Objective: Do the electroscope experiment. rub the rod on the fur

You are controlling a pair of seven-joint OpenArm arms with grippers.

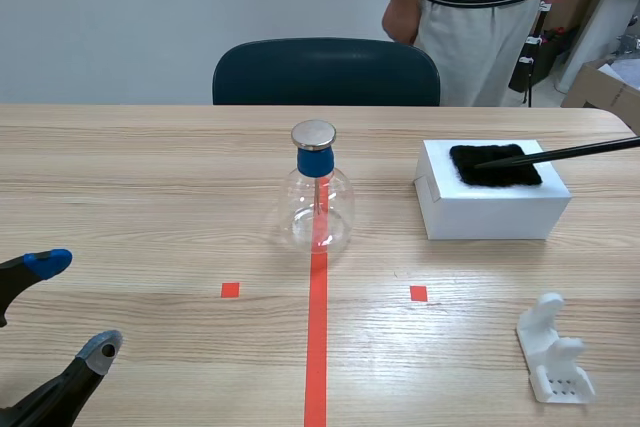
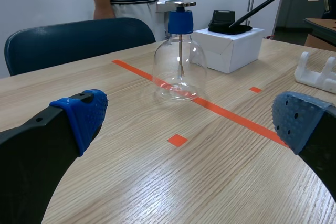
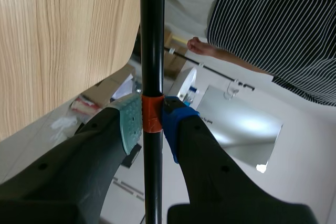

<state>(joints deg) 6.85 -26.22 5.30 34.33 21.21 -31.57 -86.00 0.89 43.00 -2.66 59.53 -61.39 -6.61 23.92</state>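
The wooden worktop [image 1: 150, 197] fills most of the scene view. A dark blue chair [image 1: 325, 72] is pushed against its far edge, and a person [image 1: 480, 7] in a striped top stands behind the chair, to its right.

A white box [image 1: 490, 209] sits on the right half of the worktop. Left of it, well apart, a clear glass electroscope flask [image 1: 316, 209] stands upright on the long orange-red tape line. It has a blue stopper [image 1: 314, 162] and a round metal cap [image 1: 314, 134].

The left end effector [image 1: 75, 305] hangs low at the near left corner, released, with its fingers spread wide and nothing between them.

A flat patch of black fur [image 1: 495, 165] lies on top of the box. The thin black rod [image 1: 570, 154] slants in from the right, and its tip rests on the fur.

The right end effector [image 3: 152, 121] is clenched on the rod, its pads pressing an orange band [image 3: 153, 114] on the shaft.

A small white stand [image 1: 553, 352] lies near the front right of the worktop.
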